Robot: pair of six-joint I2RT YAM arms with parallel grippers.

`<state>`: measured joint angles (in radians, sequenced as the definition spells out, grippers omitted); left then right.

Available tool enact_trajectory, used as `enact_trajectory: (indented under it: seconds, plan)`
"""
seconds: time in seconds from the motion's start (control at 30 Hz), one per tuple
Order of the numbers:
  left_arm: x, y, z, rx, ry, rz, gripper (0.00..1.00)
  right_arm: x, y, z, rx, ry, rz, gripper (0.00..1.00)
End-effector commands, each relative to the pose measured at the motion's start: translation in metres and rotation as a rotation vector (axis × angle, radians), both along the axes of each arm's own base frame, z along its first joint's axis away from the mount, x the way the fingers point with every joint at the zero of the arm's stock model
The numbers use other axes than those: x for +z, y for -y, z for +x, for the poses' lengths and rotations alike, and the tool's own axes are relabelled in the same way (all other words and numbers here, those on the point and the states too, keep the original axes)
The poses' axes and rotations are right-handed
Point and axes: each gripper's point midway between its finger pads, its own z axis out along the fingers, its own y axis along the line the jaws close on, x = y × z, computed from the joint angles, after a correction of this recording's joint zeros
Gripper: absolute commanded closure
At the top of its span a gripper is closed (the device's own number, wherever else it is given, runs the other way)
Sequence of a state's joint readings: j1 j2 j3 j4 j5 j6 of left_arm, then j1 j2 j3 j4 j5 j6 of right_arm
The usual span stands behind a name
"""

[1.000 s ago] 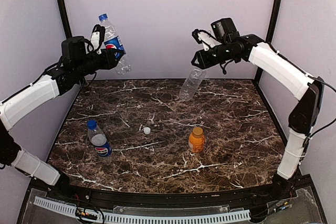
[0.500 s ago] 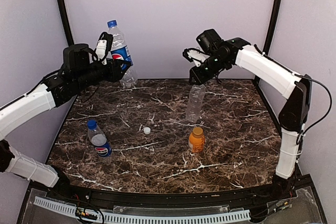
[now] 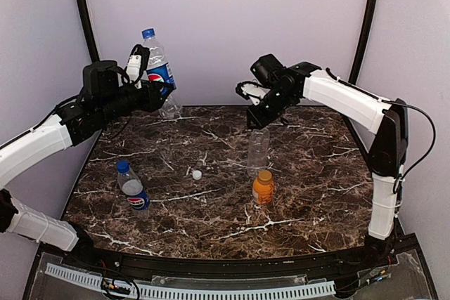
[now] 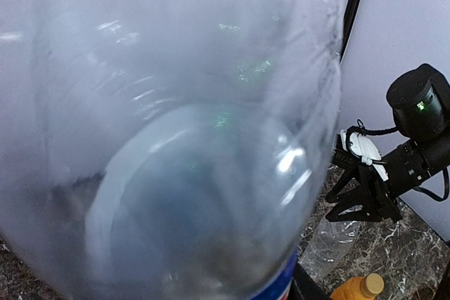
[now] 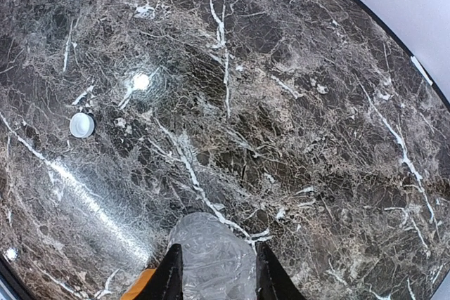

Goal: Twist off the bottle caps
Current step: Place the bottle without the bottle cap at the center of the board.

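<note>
My left gripper (image 3: 156, 79) is shut on a clear Pepsi bottle (image 3: 160, 68), held almost upright in the air at the back left, its blue cap (image 3: 148, 33) on top. That bottle (image 4: 176, 124) fills the left wrist view. My right gripper (image 3: 258, 116) is shut on the top end of a clear unlabelled bottle (image 3: 258, 149), which hangs upright just behind a short orange bottle (image 3: 263, 189) with an orange cap (image 3: 264, 174). In the right wrist view the clear bottle (image 5: 211, 254) sits between my fingers (image 5: 171, 275). A loose white cap (image 3: 197, 173) lies on the table.
A second blue-labelled bottle (image 3: 132, 187) with a blue cap (image 3: 123, 166) stands at the front left of the dark marble table (image 3: 316, 194). Black frame posts (image 3: 365, 19) and pale walls close in the back and sides. The white cap (image 5: 82, 124) lies left of the clear bottle.
My right arm swung left and down, bringing the clear bottle from tilted to upright beside the orange bottle. My left arm carried the Pepsi bottle slightly right and stood it straighter.
</note>
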<state>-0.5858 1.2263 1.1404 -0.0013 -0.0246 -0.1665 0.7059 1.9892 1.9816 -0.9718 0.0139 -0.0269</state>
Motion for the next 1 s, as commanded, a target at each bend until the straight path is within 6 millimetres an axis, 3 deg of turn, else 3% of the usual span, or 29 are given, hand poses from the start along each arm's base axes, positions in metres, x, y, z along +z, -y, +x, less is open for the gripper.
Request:
enact_trajectory:
  seconds: [0.0,0.33,0.97]
  plan:
    - [0.009,-0.003,-0.005,0.005,0.031,-0.013,0.55,0.002,-0.007,0.002,-0.01,0.041,0.013,1.0]
    - [0.008,-0.002,-0.004,-0.003,0.031,-0.015,0.55,-0.012,-0.008,-0.006,-0.017,0.051,-0.011,1.0]
    - [0.002,0.0,-0.001,-0.001,0.026,-0.007,0.55,0.003,-0.006,-0.008,-0.021,0.089,0.001,0.72]
